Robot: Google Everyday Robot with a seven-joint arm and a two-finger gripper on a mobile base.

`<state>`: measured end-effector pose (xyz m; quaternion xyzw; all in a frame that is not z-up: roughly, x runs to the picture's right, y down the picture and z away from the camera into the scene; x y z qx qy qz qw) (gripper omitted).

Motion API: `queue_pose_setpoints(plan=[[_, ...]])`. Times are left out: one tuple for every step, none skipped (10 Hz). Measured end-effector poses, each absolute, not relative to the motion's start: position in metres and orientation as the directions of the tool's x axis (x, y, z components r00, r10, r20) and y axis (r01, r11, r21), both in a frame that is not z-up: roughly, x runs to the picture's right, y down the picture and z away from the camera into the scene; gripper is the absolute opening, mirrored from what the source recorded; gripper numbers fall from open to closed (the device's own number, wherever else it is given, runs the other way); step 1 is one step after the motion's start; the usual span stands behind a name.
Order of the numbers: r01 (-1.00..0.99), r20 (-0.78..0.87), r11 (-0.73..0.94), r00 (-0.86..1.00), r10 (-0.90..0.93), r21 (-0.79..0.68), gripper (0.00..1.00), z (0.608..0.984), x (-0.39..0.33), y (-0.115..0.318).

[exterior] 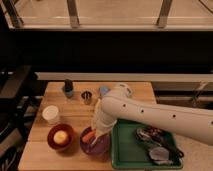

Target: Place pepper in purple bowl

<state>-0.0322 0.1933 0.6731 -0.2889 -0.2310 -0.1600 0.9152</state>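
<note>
The purple bowl point(98, 146) stands on the wooden table near the front, right of the red bowl. My arm reaches in from the right and bends down over it. My gripper point(93, 137) hangs just above the purple bowl's left half and is opening and has let go of the pepper point(88, 135), a small orange-red piece that shows below the gripper's tip in the bowl. The arm hides the bowl's far side.
A red bowl point(60, 138) with a yellow ball sits left of the purple bowl. A white cup point(50, 114) stands behind it. A metal cup point(86, 97), a dark object point(68, 88) and a blue item point(103, 91) stand at the back. A green tray point(131, 159) with utensils lies to the right.
</note>
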Motion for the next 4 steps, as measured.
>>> queue_pose_setpoints(plan=[[0.427,0.516,0.782,0.842,-0.16,-0.454,0.54,0.673,-0.0327,0.1933],[0.428,0.517,0.781,0.841,-0.16,-0.455,0.54,0.6731,-0.0332,0.1935],[0.429,0.517,0.781,0.841,-0.161,-0.455,0.54,0.6732,-0.0333,0.1935],[0.428,0.516,0.781,0.842,-0.16,-0.455,0.54,0.6733,-0.0327,0.1935]])
